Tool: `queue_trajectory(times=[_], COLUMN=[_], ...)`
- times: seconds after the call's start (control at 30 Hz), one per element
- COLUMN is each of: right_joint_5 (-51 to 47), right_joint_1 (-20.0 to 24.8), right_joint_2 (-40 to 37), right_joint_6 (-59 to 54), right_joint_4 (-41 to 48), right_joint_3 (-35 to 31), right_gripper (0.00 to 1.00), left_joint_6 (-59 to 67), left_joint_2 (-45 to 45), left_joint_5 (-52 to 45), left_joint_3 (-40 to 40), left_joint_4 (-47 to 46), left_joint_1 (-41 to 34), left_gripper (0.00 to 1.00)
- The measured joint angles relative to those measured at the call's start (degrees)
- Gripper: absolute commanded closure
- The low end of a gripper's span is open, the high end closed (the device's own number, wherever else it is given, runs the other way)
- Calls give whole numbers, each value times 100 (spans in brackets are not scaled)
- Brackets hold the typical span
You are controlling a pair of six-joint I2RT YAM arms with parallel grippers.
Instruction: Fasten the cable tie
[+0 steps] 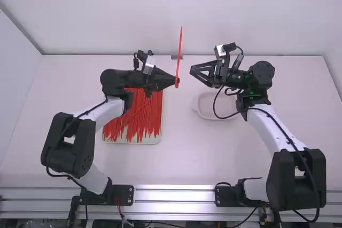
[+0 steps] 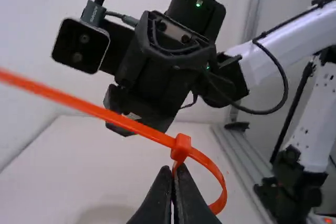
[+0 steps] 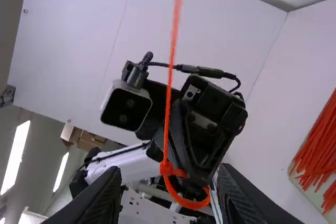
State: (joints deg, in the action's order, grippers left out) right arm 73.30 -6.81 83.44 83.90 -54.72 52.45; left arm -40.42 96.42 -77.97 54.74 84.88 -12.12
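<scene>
Left claw (image 1: 176,81) clenched on the orange cable tie (image 1: 179,52), right claw (image 1: 193,72) released just beside it.
High view: the tie stands upright above the table (image 1: 240,148) between both claws, a tray (image 1: 131,142) of spare ties (image 1: 136,113) under the left arm. Left wrist view: its fingers (image 2: 163,198) pinch the tie's loop just below the head (image 2: 181,145). Right wrist view: its own fingers (image 3: 105,198) spread wide, the looped tie between them farther off.

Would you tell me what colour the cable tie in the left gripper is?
The cable tie is orange-red, clearest in the left wrist view.
</scene>
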Motion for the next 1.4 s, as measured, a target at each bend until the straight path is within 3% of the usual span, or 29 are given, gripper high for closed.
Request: queue_trajectory(times=[0.4,0.6,0.77,0.97,1.2,1.23,1.27,1.3,1.33,1.37,1.4], right_joint_5=[0,-2,-4,0,2,7,13,22,35,66,79], right_joint_1=[-387,-407,-407,-407,-407,-407,-407,-407,-407,-407,-407], right_joint_2=[2,0,0,2,0,0,2,0,2,0,0], right_joint_6=[-35,-20,-20,-24,-33,-57,-94,-136,-184,-260,-306], right_joint_4=[-2,0,0,0,-2,-4,0,-2,-2,-2,-2], right_joint_3=[-2,-2,0,0,-2,-2,0,0,-2,-2,0], right_gripper=[51,64,67,100,100,100,100,100,100,100,100], left_joint_6=[-719,-767,-782,-782,-782,-780,-776,-767,-769,-776,-763], left_joint_2=[0,0,0,0,0,0,2,0,0,0,0], left_joint_5=[0,0,4,24,24,26,31,48,83,153,197], left_joint_3=[0,0,0,0,0,0,0,0,0,0,0], left_joint_4=[4,2,2,4,-15,-15,-4,-13,-116,-337,-483], left_joint_1=[-232,-269,-319,-369,-369,-369,-369,-369,-367,-367,-367], left_gripper=[98,98,98,98,98,92,75,66,44,6,1])
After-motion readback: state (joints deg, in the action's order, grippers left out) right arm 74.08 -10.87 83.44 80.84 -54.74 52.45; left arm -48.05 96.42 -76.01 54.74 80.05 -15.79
